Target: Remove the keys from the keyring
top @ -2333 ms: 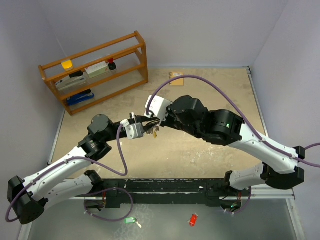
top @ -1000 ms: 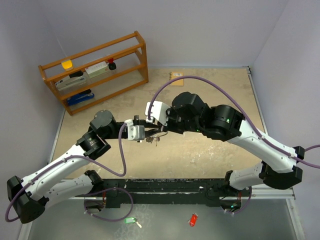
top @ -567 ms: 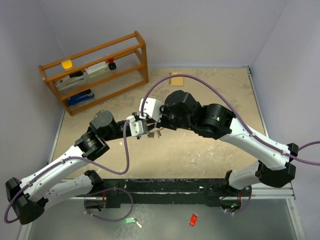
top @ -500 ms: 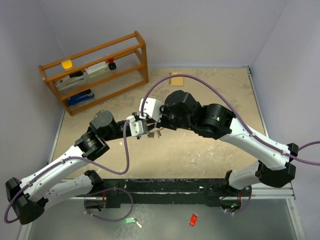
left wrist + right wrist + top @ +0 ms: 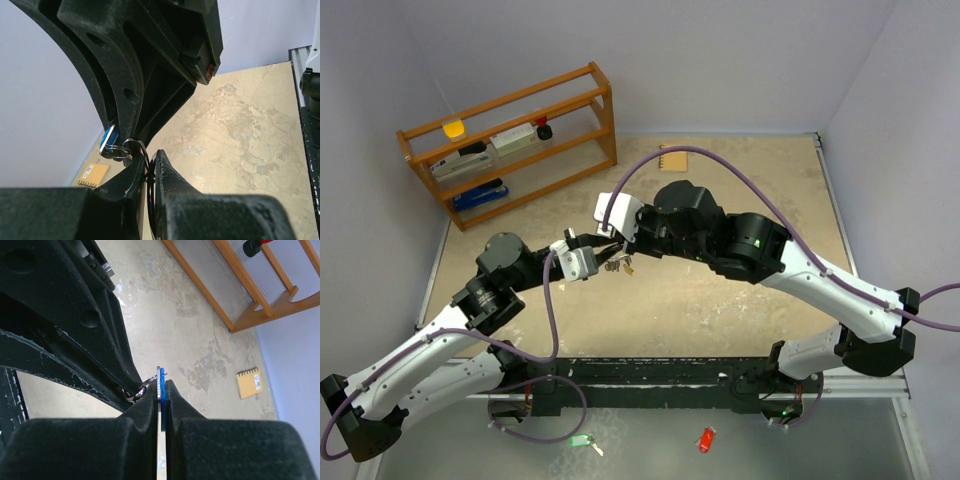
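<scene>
Blue-tagged key (image 5: 160, 384) is pinched flat in right gripper (image 5: 161, 392). At its 9 o'clock, left gripper (image 5: 149, 166) clamps the keyring (image 5: 135, 146) mid-air. The key looks threaded on, silver keys (image 5: 623, 266) too, so removal is barely begun.

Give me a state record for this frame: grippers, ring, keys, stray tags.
left gripper: shut on keyring
right gripper: shut on blue-tagged key, attached to keyring
height: bunch held in the air above table
silver keys: hang below the grippers
green tag, red tag: on near ledge, off the keyring
</scene>
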